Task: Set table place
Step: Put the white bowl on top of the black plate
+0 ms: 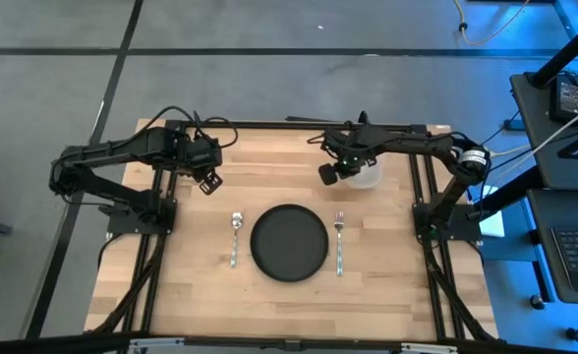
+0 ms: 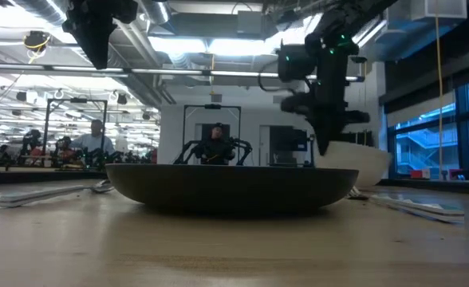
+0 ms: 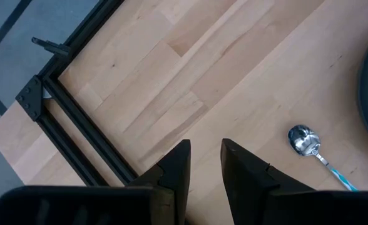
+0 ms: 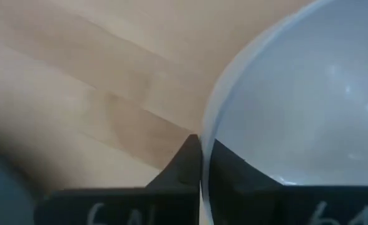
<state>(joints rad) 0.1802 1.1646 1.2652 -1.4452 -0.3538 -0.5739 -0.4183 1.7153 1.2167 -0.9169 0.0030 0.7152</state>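
Note:
A black plate lies on the pale wood table, with a spoon to its left and a fork to its right. My right gripper is shut on a white bowl at the far right of the table, beyond the fork; the bowl also shows in the low view. My left gripper hovers above the table's far left, beyond the spoon, empty, with a narrow gap between its fingers. My right gripper pinches the bowl's rim on the side toward the table's left, one finger inside the bowl and one outside. The fingers come from above, pointing down. The bowl sits upright, mouth up; whether its base touches the table, I cannot tell.
The black metal frame runs along the table's edge under my left arm. Bare wood lies beyond the plate, between the two grippers, and in front of the plate. Beyond the table, people sit at desks in the room.

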